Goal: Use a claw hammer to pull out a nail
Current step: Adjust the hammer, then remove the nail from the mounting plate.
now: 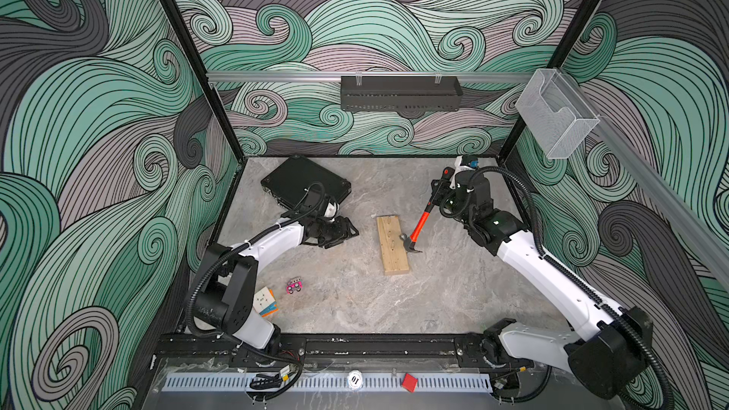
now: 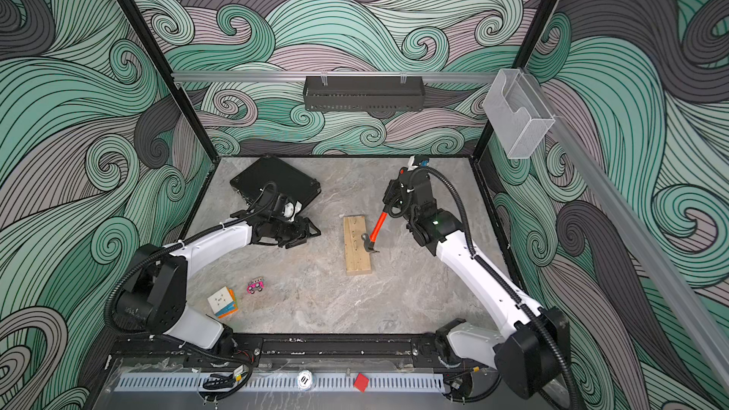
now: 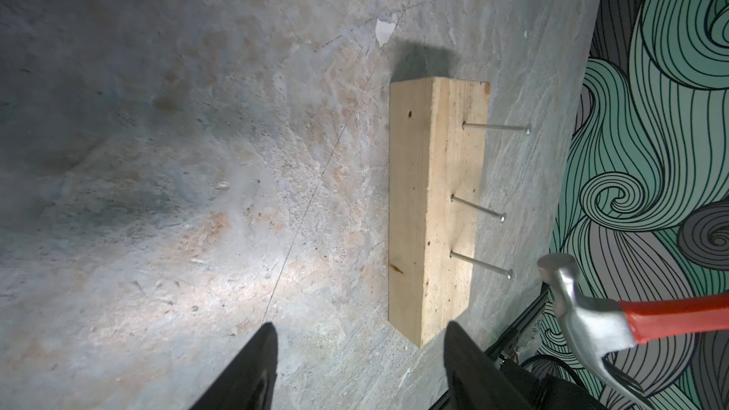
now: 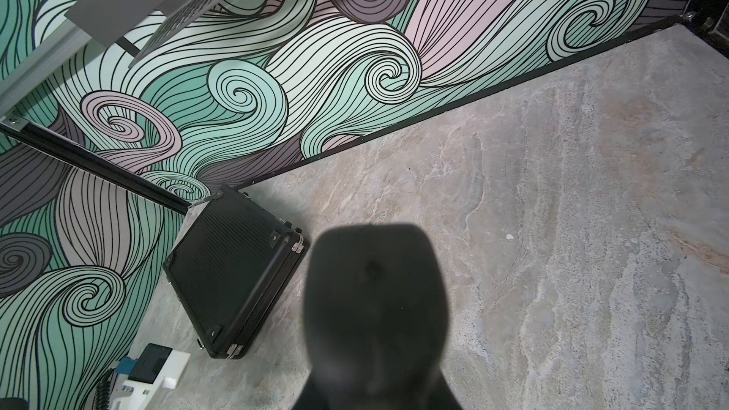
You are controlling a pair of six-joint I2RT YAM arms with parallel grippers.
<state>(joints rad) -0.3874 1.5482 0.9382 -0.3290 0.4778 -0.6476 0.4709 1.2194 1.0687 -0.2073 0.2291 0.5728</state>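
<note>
Grey marbled stone covers the tabletop [image 1: 355,309], boxed in by walls of green and mauve swirls. Near the middle lies a pale wooden block [image 1: 391,244]. The left wrist view shows three nails [image 3: 477,209] standing out of its broad face in a row, most of each shank bare. The right gripper [image 1: 439,189] is clamped on the black handle of the claw hammer [image 1: 423,218]. The hammer slants down from there, orange neck first, to the steel head at the block's right-hand edge. Seen from the left wrist, the round striking face sits just beside the head of the end nail [image 3: 481,265] with a small gap between them, and the claw curves away on the other side. The left gripper [image 1: 349,236] is to the left of the block, near it but apart, its fingers [image 3: 244,372] spread wide with nothing between them. A black case [image 1: 303,183] lies at the back left, and a puzzle cube [image 1: 265,301] and a small pink toy [image 1: 294,286] sit at the front left.
</note>
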